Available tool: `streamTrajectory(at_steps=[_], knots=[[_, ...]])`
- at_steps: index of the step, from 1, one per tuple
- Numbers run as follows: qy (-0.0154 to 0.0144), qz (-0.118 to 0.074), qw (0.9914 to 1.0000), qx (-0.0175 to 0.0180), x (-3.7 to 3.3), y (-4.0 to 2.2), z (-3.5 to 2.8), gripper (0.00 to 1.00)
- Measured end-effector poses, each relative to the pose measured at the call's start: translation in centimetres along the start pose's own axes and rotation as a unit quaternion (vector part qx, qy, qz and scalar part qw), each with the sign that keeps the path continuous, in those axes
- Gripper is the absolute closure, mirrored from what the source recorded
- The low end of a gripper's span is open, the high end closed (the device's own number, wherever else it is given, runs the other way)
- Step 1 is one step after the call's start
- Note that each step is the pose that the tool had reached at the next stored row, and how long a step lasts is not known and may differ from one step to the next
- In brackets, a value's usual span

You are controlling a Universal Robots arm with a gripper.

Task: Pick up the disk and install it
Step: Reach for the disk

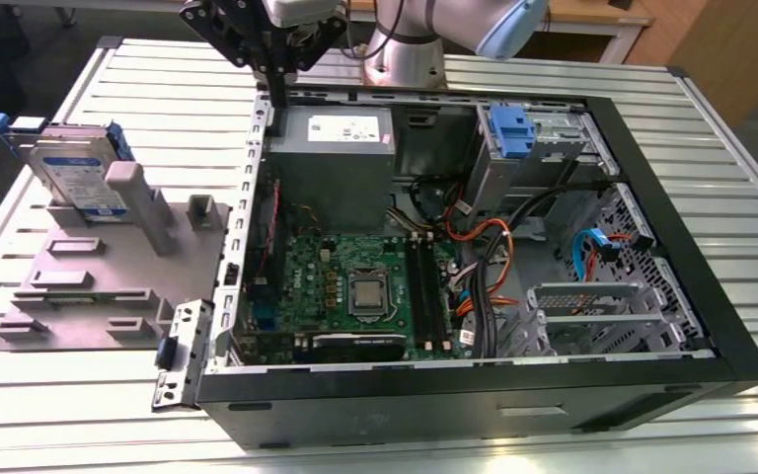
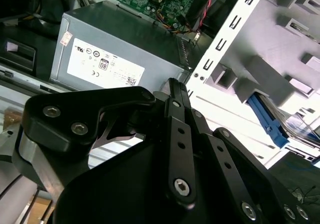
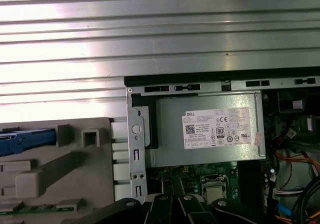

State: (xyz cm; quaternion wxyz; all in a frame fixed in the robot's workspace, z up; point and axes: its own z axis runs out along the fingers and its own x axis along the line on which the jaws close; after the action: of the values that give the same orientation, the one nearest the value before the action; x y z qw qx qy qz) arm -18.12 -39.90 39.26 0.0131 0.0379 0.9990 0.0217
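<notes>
Gripper (image 1: pixel 275 103), closed and empty, hangs over the case wall (image 1: pixel 260 168) by the power supply (image 1: pixel 333 158), disk (image 1: pixel 74 173) well apart

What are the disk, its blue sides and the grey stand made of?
The disk looks like silvery metal with a dull shine, and its label looks like paper. The blue rails look like plastic: one even, bright colour with no gleam. The grey stand seems to be matte plastic, perhaps printed, but I can't be sure.
</notes>
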Motion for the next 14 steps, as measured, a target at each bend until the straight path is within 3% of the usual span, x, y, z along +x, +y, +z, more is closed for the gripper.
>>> streamTrajectory(at_steps=[14], knots=[[0.0000, 0.000, 1.00000, -0.0001, 1.61, -0.12, 0.07, 0.89]])
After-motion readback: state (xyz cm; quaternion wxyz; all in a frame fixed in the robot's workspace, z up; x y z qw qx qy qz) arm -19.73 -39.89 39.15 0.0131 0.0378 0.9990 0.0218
